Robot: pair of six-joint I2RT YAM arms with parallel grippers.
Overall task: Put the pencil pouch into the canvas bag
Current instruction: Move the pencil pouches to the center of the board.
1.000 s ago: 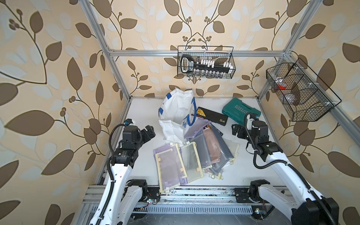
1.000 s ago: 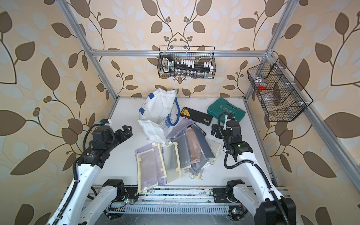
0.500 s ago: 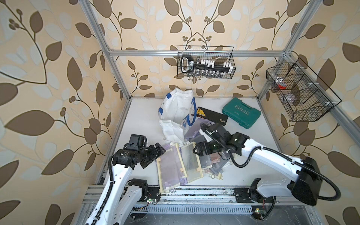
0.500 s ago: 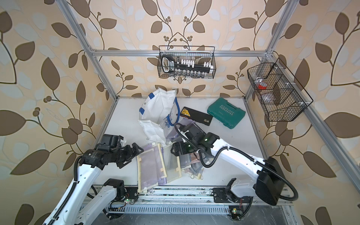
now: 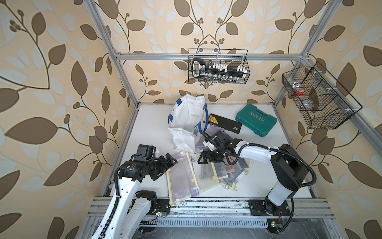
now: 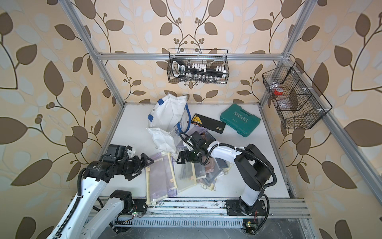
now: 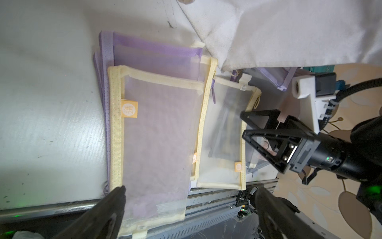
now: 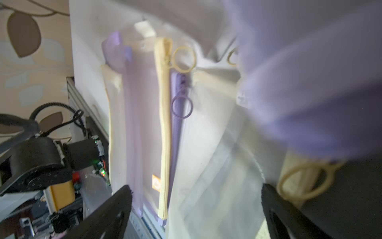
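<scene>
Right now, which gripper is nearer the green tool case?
Right. The right gripper hovers over the pouch pile in front of the green tool case; the left gripper is across that pile, farther off.

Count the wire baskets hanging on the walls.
2. The back basket hangs on the far wall; the side basket hangs on the wall to the robot's right. None seems hidden.

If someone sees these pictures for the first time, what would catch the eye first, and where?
A fan of mesh pouches, trimmed yellow and purple, covers the front middle of the white table, and the white canvas bag stands just behind it. The left gripper and right gripper, both open and empty, point at the pile from either side. A green tool case lies at the back right.
</scene>
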